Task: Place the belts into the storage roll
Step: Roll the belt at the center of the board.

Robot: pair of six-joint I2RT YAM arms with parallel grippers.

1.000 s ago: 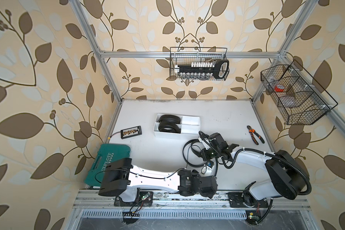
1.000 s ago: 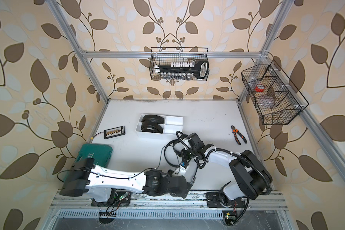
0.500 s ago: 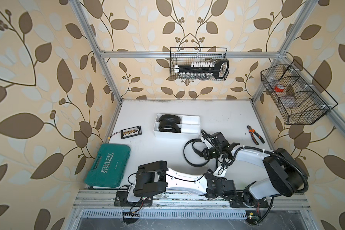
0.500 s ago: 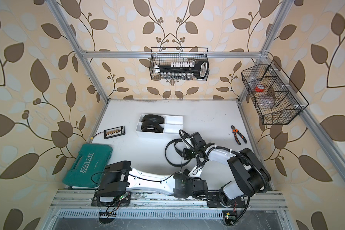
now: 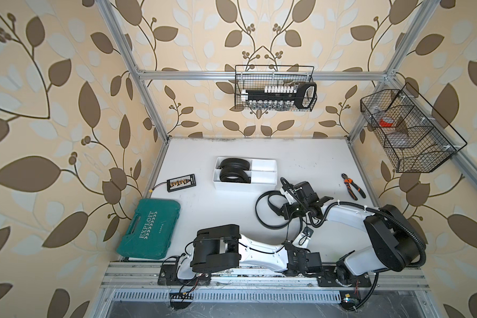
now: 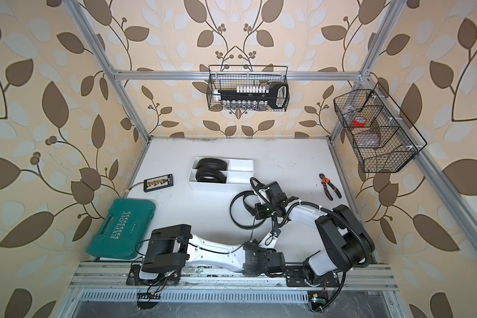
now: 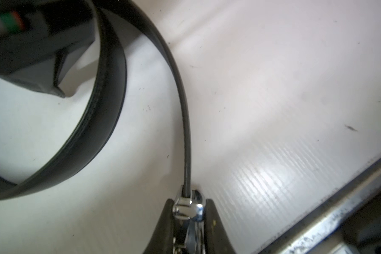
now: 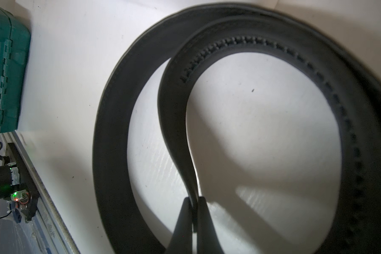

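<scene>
The storage roll [image 5: 263, 166] [image 6: 241, 166], a white divided tray, lies mid-table with two coiled belts [image 5: 233, 171] [image 6: 210, 170] in its left compartments. A third black belt [image 5: 259, 213] [image 6: 233, 212] forms a loose loop on the table in front of the tray. My right gripper [image 5: 282, 211] [image 8: 193, 203] is shut on this belt's strap [image 8: 110, 132], at the loop's right side. My left gripper [image 5: 305, 236] [image 7: 189, 200] is low near the front edge and shut on the chrome buckle [image 7: 188, 209] of the same belt [image 7: 106, 110].
A green tool case [image 5: 149, 231] lies at the front left, with a small black connector board [image 5: 181, 182] behind it. Orange-handled pliers [image 5: 353, 187] lie at the right. Wire baskets hang on the back wall [image 5: 274, 88] and the right wall [image 5: 408, 129]. A metal rail [image 5: 259, 280] runs along the front.
My left arm has come down near the front edge, and its gripper has closed on the buckle. The right gripper has kept its hold on the strap, and the loop has shifted slightly.
</scene>
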